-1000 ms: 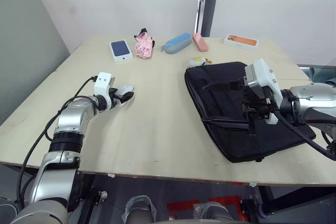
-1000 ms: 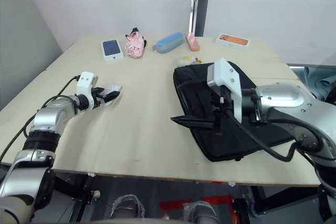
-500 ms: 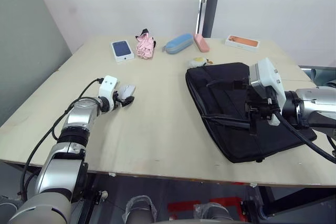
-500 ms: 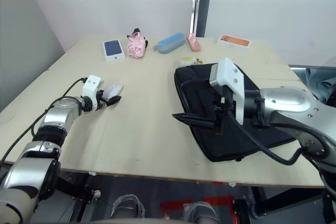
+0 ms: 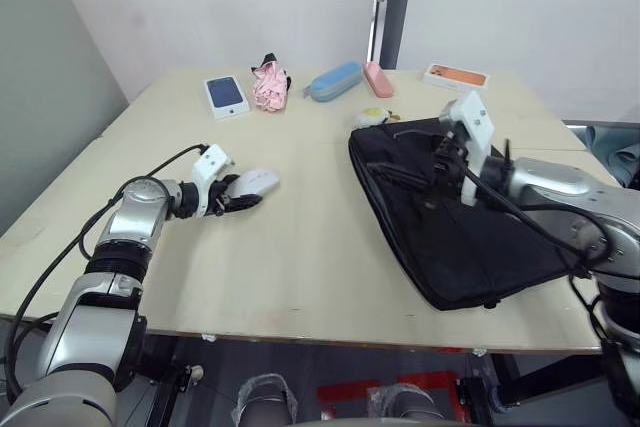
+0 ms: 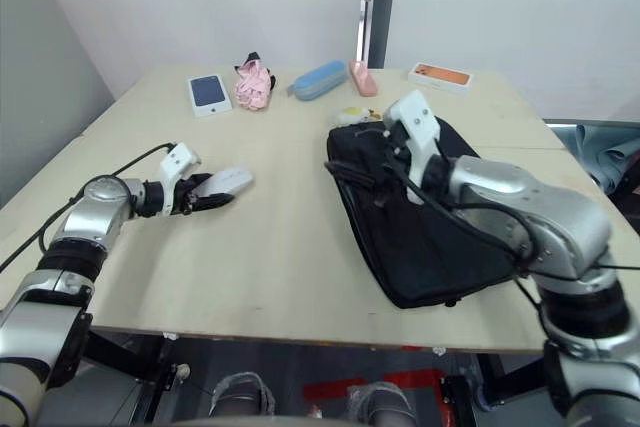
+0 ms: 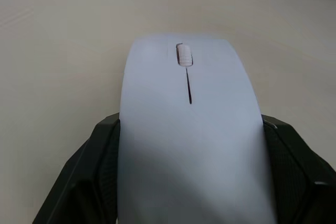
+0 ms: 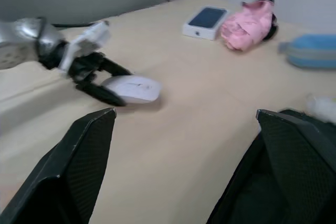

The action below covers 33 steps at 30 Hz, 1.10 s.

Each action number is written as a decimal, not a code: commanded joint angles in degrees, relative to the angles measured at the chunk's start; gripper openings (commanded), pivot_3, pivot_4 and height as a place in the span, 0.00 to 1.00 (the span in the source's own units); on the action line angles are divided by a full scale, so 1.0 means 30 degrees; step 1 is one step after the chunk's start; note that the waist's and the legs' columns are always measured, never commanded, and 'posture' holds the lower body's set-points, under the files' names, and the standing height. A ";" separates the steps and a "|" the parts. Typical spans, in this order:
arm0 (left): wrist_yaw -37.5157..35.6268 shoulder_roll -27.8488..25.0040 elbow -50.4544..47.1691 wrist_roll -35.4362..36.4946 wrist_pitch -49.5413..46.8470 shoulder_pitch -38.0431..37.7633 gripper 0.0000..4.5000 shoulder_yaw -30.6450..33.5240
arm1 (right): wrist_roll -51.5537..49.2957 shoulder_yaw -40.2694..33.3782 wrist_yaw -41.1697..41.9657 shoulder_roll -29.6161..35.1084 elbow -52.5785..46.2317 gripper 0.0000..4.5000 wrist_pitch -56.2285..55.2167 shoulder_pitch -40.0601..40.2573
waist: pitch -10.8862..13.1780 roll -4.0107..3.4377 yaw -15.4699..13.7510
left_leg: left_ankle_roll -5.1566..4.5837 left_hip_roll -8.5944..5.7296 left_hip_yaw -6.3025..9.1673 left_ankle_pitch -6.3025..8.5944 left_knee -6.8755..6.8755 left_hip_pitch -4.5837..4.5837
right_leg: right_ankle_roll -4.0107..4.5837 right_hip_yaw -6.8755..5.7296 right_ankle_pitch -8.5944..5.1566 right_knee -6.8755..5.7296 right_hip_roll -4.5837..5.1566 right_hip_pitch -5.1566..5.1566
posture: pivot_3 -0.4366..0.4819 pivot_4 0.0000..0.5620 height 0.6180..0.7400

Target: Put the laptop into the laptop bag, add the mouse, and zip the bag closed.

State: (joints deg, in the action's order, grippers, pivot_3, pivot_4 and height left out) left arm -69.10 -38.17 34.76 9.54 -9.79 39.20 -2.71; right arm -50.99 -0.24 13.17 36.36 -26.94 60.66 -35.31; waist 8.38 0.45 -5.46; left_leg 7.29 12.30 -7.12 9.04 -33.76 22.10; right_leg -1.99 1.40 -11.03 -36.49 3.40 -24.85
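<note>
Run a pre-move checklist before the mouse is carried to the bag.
1. Left gripper clamped on the flat white oval plastic mouse: ok.
2. Mouse centred between the fingers: ok.
3. Bare tabletop between mouse and large black fabric laptop bag: ok.
4. Right gripper open, at the bag's edge: ok.
5. Bag mouth held open enough: cannot tell.
6. Laptop inside the bag: cannot tell.

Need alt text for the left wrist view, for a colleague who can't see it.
A flat white mouse with a scroll wheel sits gripped between the left end effector's two black fingers, above a pale wooden table.
</note>
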 commanded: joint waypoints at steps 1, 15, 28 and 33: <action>-0.2115 -0.0603 -0.1524 0.0675 0.0621 0.0235 0.64 -0.0027 | 0.2974 0.2104 -0.1958 -0.0722 0.1133 1.00 0.0757 -0.0399 | 0.0004 -0.0006 -0.0035 | 0.0008 0.0000 0.0000 0.0000 0.0014 0.0004 | 0.0003 -0.0007 -0.0004 0.0007 0.0000 -0.0005 | 0.48 0.27 1.00; -0.3959 0.0165 -0.2328 0.0836 0.2233 0.0560 0.64 -0.0390 | 1.0974 0.7665 -0.2746 -0.1747 0.2627 1.00 0.0859 -0.0611 | 0.0013 -0.0019 -0.0042 | 0.0054 -0.0002 -0.0001 0.0000 0.0186 0.0005 | -0.0004 -0.0042 -0.0007 0.0141 -0.0009 -0.0004 | 0.48 0.27 1.00; -0.3592 0.0702 -0.3460 0.1715 0.1598 0.0158 0.64 -0.0110 | 1.6355 1.0753 -0.0736 0.0014 0.2782 0.45 0.0241 -0.0342 | 0.0013 -0.0018 -0.0132 | 0.0058 -0.0006 -0.0002 0.0000 0.0164 -0.0013 | -0.0018 -0.0030 0.0002 0.0132 -0.0001 0.0017 | 0.48 0.27 1.00; -0.3278 0.0978 -0.4216 0.1868 0.1303 -0.0220 0.64 -0.0331 | 1.6605 0.9896 0.0138 -0.0468 0.2225 0.09 0.0483 -0.0357 | 0.0013 -0.0018 -0.0056 | 0.0058 -0.0005 -0.0003 0.0000 0.0160 -0.0022 | -0.0017 -0.0024 0.0001 0.0113 -0.0007 0.0016 | 0.48 0.27 1.00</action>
State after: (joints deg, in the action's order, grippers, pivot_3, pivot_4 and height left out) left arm -79.19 -35.14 24.17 13.85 -5.59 38.54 -4.56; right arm -1.93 31.81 13.02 35.24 -18.55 61.64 -36.35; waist 8.42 0.39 -5.63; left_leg 7.46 12.29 -7.13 9.03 -33.28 22.04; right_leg -2.04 1.33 -11.02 -36.15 3.37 -24.81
